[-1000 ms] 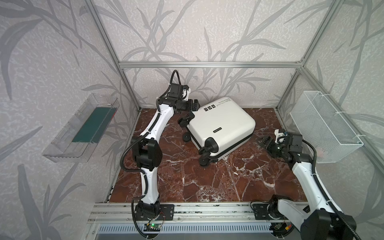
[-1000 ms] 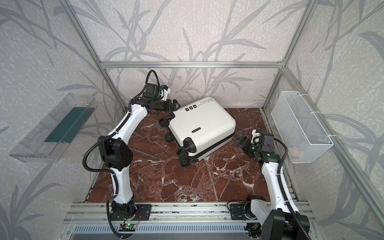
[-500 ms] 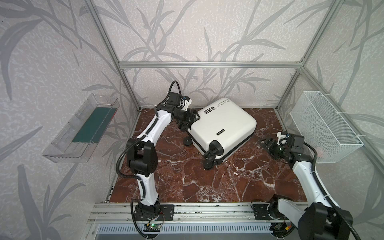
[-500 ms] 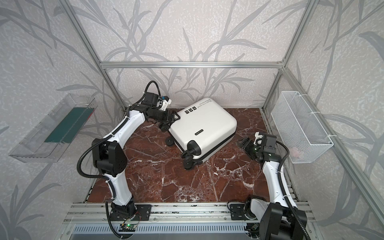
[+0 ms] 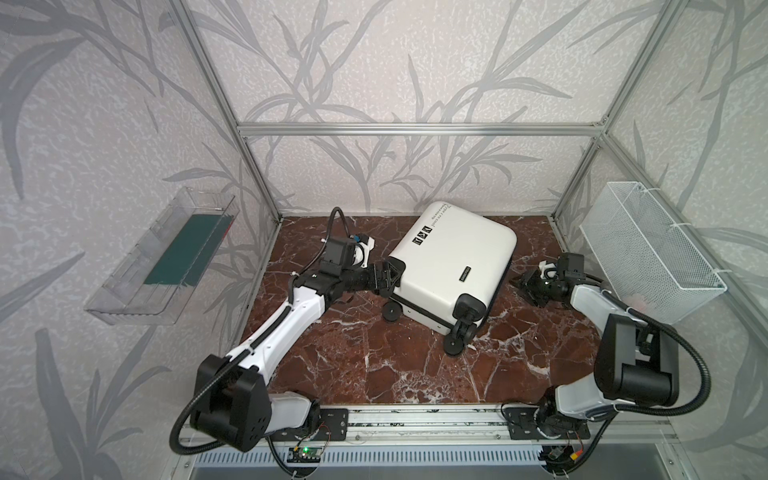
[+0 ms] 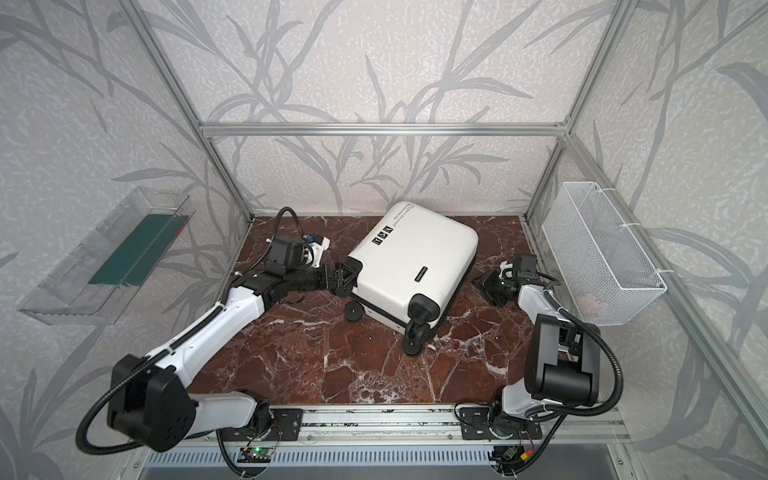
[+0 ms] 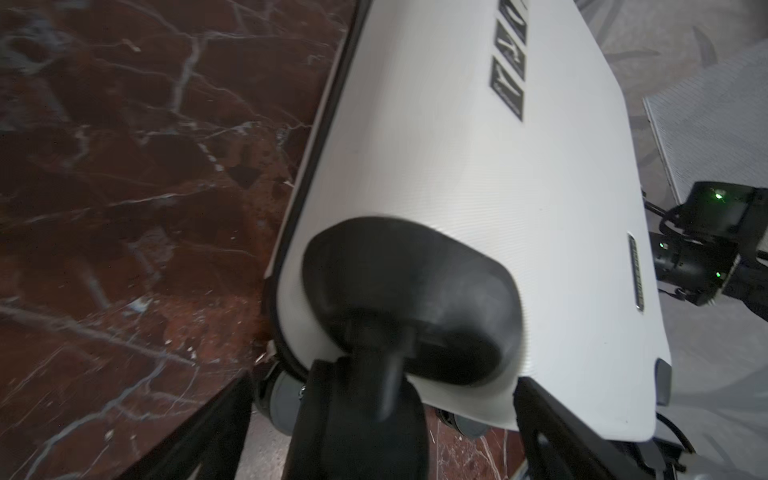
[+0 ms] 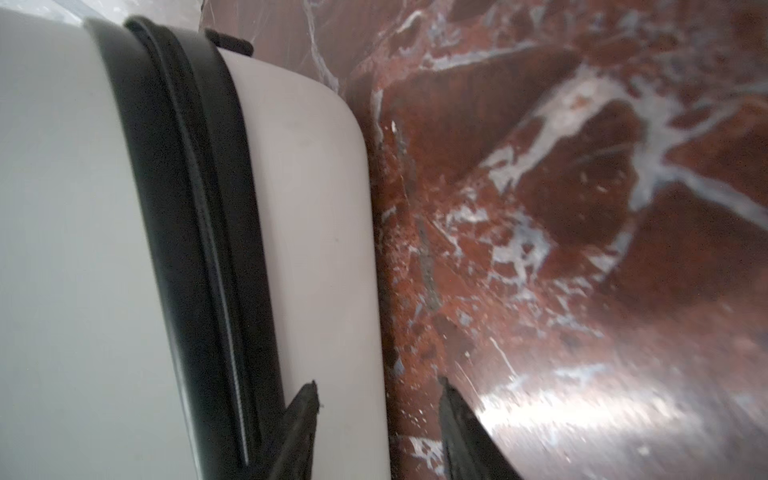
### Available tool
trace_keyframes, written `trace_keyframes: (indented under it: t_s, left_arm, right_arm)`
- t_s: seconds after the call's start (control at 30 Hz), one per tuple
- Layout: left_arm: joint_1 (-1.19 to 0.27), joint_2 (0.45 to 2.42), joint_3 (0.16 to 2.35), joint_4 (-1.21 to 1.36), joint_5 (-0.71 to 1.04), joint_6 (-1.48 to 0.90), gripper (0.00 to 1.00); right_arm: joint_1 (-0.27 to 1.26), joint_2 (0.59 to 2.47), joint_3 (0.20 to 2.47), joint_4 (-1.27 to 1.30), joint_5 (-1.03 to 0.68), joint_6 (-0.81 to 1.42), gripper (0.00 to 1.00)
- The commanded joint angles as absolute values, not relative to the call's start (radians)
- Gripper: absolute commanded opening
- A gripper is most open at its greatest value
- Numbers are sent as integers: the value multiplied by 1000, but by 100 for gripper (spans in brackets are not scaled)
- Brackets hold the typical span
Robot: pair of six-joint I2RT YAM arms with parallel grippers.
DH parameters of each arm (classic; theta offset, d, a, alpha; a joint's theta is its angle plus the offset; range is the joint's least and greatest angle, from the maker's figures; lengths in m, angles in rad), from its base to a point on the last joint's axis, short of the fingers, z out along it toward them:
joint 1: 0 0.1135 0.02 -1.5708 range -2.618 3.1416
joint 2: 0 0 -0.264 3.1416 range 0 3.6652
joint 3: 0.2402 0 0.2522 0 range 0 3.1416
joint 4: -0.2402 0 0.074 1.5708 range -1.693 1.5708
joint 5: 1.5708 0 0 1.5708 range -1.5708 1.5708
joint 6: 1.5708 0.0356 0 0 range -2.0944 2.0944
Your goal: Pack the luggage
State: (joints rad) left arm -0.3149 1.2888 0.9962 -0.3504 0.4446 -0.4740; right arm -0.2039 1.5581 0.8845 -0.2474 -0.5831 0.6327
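Toward the back middle of the marble table (image 5: 374, 374), the luggage (image 5: 453, 257) is lying flat and zipped shut, wheels pointing forward. The left gripper (image 5: 390, 277) is straddling its left wheel housing (image 7: 411, 299) with jaws spread wide, gripping nothing, while the right gripper (image 5: 524, 286) is hovering just beside its right edge, jaws partly apart and empty. Farther out, a green item (image 5: 187, 249) is sitting in the clear tray (image 5: 124, 307) and the wire basket (image 5: 648, 257) is hanging on the wall.
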Motion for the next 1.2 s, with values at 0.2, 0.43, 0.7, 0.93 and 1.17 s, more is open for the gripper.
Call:
trace_keyframes:
  t_s: [0.2,0.43,0.7,0.93,1.17]
  left_arm:
    - [-304,1219,1016,-360,269,-623,99]
    - [-305,1184,1029,-362,277,-694,99]
    - [-315,1184,1113,-372,320,-832,99]
    - [-431,1234,1276,-429,209,-1006,99]
    - [-530,1294,1489,-619,57,-1173,99]
  right_arm:
    - [-9,1765,1159,-245,-569,668,46]
    - [69,1957,1489,-352,-574,628,47]
    - [73,1646,1332,-429,-393,540,64]
    - [255,1257,1116,-547,-205,473,76]
    - [556,1163,1108,-674,136,462,83]
